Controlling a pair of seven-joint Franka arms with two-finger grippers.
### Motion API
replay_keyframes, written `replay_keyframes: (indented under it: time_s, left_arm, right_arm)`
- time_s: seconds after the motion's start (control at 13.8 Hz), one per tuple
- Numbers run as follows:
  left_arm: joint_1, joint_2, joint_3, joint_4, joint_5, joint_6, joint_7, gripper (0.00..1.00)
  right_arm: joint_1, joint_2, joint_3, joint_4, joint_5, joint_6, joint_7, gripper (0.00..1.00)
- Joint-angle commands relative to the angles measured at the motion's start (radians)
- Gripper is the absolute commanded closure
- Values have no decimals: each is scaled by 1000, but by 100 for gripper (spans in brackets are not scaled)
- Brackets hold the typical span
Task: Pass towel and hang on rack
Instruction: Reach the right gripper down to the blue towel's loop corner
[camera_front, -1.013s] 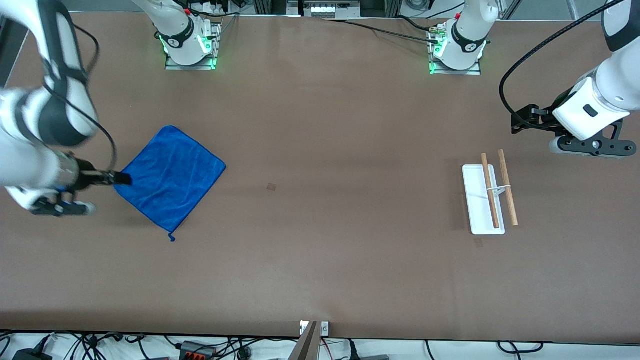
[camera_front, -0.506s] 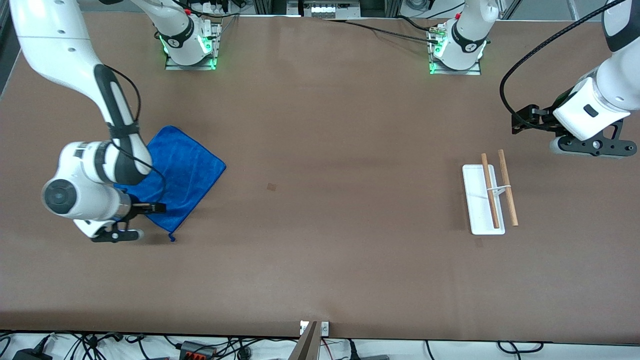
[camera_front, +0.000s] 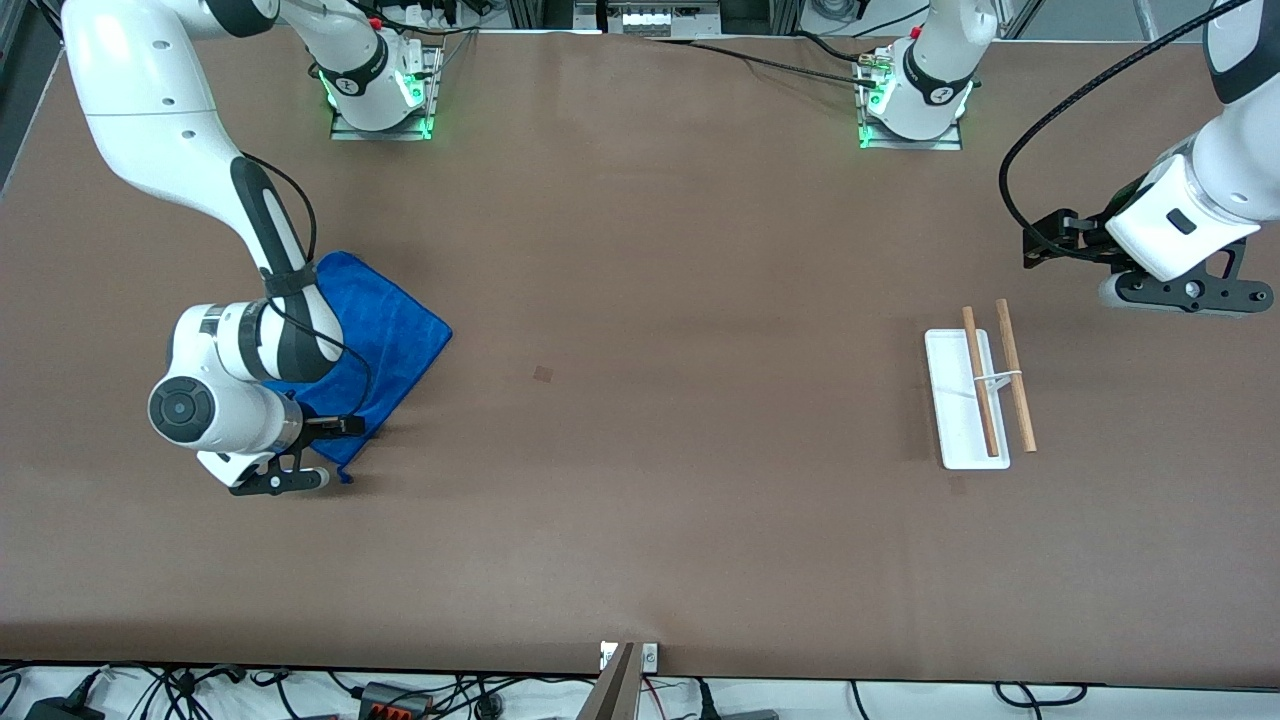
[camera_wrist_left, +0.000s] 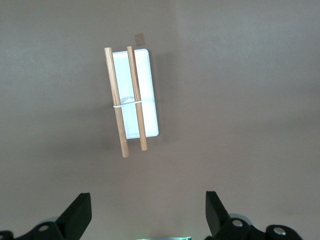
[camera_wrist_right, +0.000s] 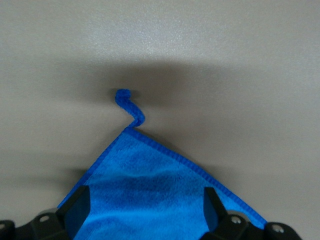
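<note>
Towel (camera_front: 385, 335) lies flat on the desk (camera_front: 640, 500) at the right arm's end; my right tool (camera_wrist_right: 142, 215) hovers spread over its looped corner. Left tool (camera_wrist_left: 145, 217) waits released near the rack (camera_front: 980, 395). I read no writing.

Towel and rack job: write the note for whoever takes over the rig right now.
Right pincer: open, low over the towel, at the corner with the small loop; nothing gripped.
Left pincer: open, empty, waiting above the table near the rack.
Towel: flat on the table toward the right arm's end.
Rack: upright toward the left arm's end, both wooden rods bare.
Done: right arm positioned at the towel corner.
Left: grip the towel, pass it to the left pincer, hang it on the rack.
</note>
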Motion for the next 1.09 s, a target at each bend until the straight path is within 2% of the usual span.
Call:
replay_keyframes:
  time_s: [0.0, 0.14, 0.58, 0.72, 1.01]
  left_arm:
    - [1, -2, -3, 6, 24, -9, 7, 0]
    - [1, -2, -3, 6, 24, -9, 9, 0]
    - [2, -2, -3, 6, 24, -9, 9, 0]
    - [-3, -2, -3, 6, 22, -8, 6, 0]
    - [2, 0, -3, 6, 22, -8, 9, 0]
  right_arm:
    - [-3, 42, 1, 78, 9, -12, 1, 0]
    - [-3, 65, 1, 105, 62, -15, -2, 0]
    - [-5, 87, 1, 105, 64, -23, -38, 0]
    - [-5, 87, 1, 105, 64, -47, -38, 5]
    - [-3, 85, 1, 105, 63, -49, -39, 36]
